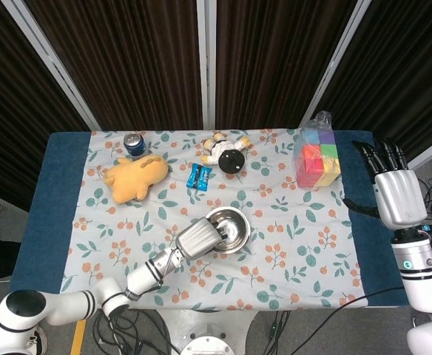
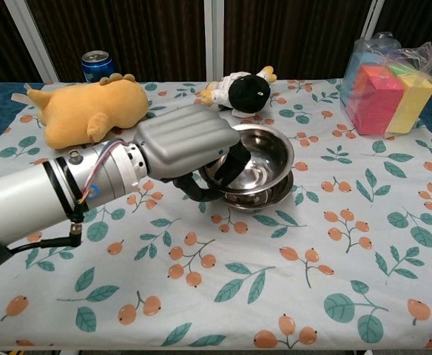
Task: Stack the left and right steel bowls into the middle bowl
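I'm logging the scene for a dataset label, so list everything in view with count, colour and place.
steel bowls: two, silver, nested at table centre, upper one held
plush dog: one, yellow, back left
soda can: one, blue, back left corner
penguin plush: one, black and white, back centre
snack packet: one, blue, beside the penguin plush
bag of blocks: one, clear with coloured blocks, back right
tablecloth: one, white floral, over the table
left hand: grips the upper bowl's rim
right hand: fingers spread, off the table's right edge
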You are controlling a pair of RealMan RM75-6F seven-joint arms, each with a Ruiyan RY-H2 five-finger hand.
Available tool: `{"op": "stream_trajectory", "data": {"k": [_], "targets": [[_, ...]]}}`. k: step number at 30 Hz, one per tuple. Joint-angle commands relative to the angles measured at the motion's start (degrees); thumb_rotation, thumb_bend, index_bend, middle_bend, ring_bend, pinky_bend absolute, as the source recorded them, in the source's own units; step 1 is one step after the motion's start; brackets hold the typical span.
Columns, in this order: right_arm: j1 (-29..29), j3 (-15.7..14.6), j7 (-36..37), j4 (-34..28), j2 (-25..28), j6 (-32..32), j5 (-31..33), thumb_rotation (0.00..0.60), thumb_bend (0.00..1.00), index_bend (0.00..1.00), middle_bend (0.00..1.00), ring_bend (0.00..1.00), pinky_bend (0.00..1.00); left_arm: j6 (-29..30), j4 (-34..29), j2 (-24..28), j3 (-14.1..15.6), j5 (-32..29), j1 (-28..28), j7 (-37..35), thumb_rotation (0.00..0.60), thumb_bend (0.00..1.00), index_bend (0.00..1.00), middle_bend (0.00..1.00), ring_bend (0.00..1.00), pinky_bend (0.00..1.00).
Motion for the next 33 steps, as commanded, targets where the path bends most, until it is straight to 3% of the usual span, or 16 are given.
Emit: {"op": "stream_trajectory", "data": {"k": [1,4,8,14,18,25,33], "targets": [[0.1,-0.1,0.5,0.7,-0.3,-0.5,0.1,0.600,0.00,0.08,0.15,0.00,0.00,0.1,1.4,0.4,1.4,1.1,-1.4,-2.9,0.600,0.21,0.35,0.44,0.36,0.52],[0.0,0.0,0.9,1.0,-0.3,-0.5,0.0,0.600,0.00,0.08,0.15,0.00,0.00,2.6,2.7,0.9,1.5,1.8,-1.5,-4.6,0.600,0.17,0.29,0.39,0.32,0.45],[-0.2,0.1,1.2,0.7,-0.2,-0.2,-0.4,0.600,0.00,0.08,0.15,0.00,0.00,4.7,1.2,4.1,0.7,0.7,-0.6,-3.8,0.600,0.16,0.28,0.38,0.32,0.45],[-1.0,-2.5,-0.3,1.3,-1.1,-1.0,-2.0,0.600,0.00,0.08,0.14,0.00,0.00,8.1,-10.3,15.8,1.8,-6.6,7.9,3.4,0.600,0.14,0.29,0.38,0.31,0.44],[-3.6,-7.4,-2.0,5.7,-5.3,-0.4,-4.8,0.600,0.00,0.08,0.13,0.00,0.00,11.9,-15.4,22.2,3.8,-13.7,16.0,5.5,0.600,0.13,0.30,0.37,0.30,0.41],[-9.0,-13.6,-1.1,17.2,-13.4,3.5,-9.4,0.600,0.00,0.08,0.12,0.00,0.00,18.0,-16.6,25.9,6.8,-19.8,26.0,1.7,0.600,0.12,0.30,0.35,0.27,0.36],[-11.9,-15.9,1.6,26.1,-19.1,5.0,-11.3,0.600,0.00,0.08,0.11,0.00,0.00,23.4,-16.2,27.5,7.6,-20.1,32.0,-1.6,0.600,0.12,0.30,0.35,0.27,0.36]]}}
